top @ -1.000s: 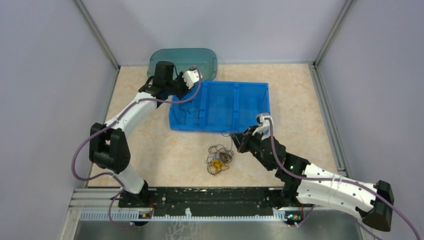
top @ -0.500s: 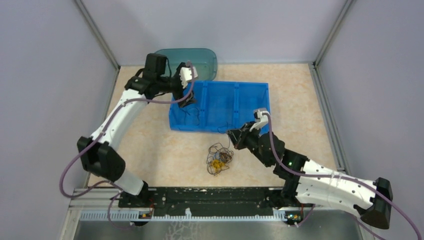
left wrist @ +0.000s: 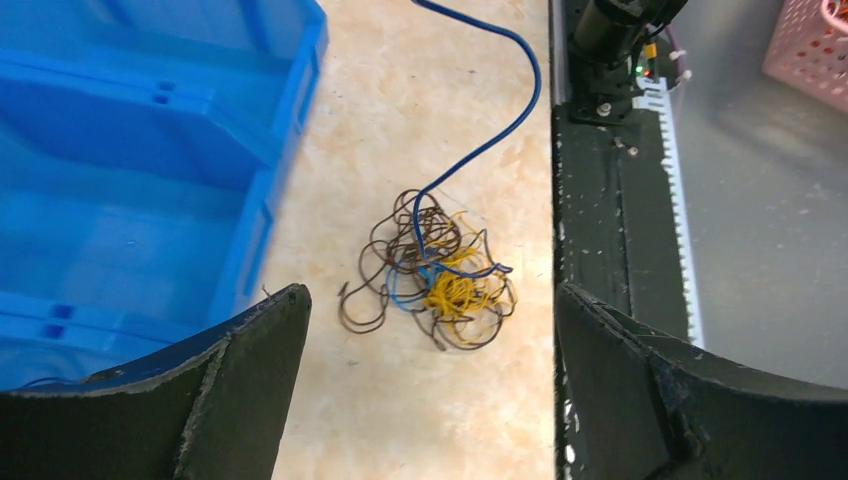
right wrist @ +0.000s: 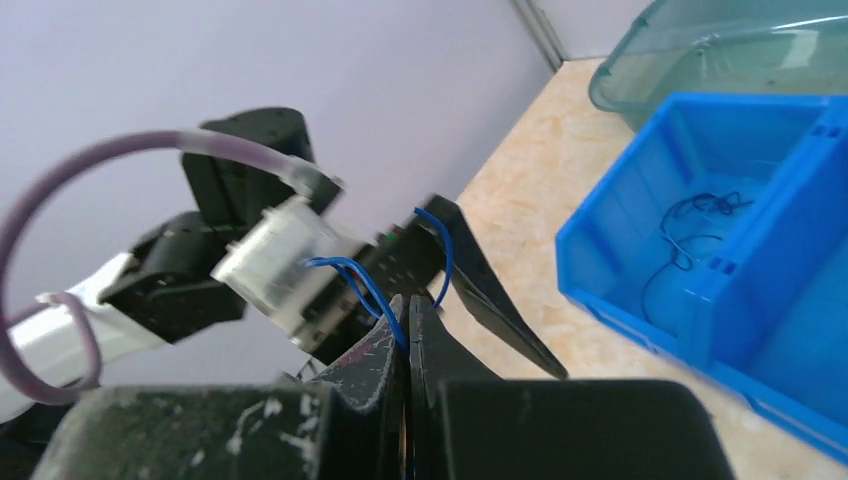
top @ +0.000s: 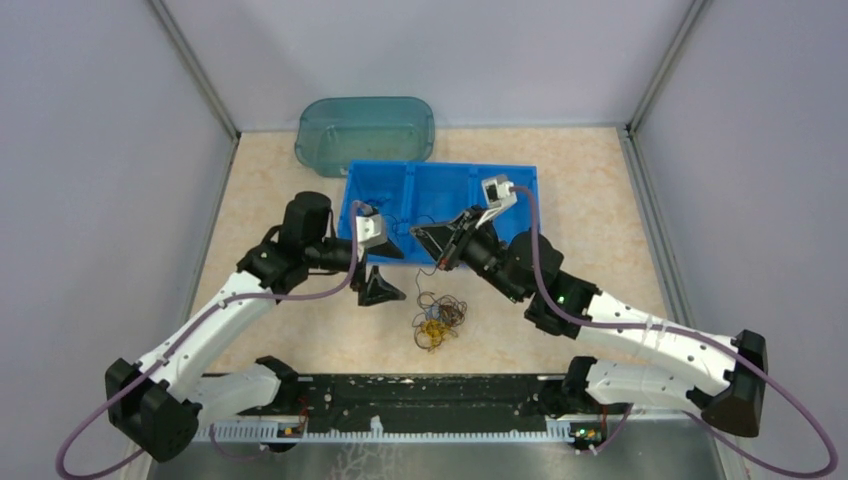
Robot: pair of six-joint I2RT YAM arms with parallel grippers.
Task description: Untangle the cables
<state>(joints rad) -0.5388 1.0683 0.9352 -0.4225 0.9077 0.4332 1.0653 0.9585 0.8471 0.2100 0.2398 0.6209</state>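
The right tool [right wrist: 408,318] pinches the blue cable [left wrist: 505,125], holding it raised from the tangle [left wrist: 440,285] on the tabletop [left wrist: 400,120]; the left tool [left wrist: 430,300], spread wide, hovers beside the raised cable, likely to take it below the right tool.

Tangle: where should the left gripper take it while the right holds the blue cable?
Pinch the raised blue cable in the air, just below the right gripper, since it hangs free there; loose brown loops would likely slip. The left gripper is open, aimed sideways at the hanging cable.

Can't pick single strands out of the tangle [top: 438,318] from above, way too tiny. Can't follow the blue cable [left wrist: 480,150] past the top edge of the left wrist view either. Only get a corner of the pink basket [left wrist: 812,40] there.
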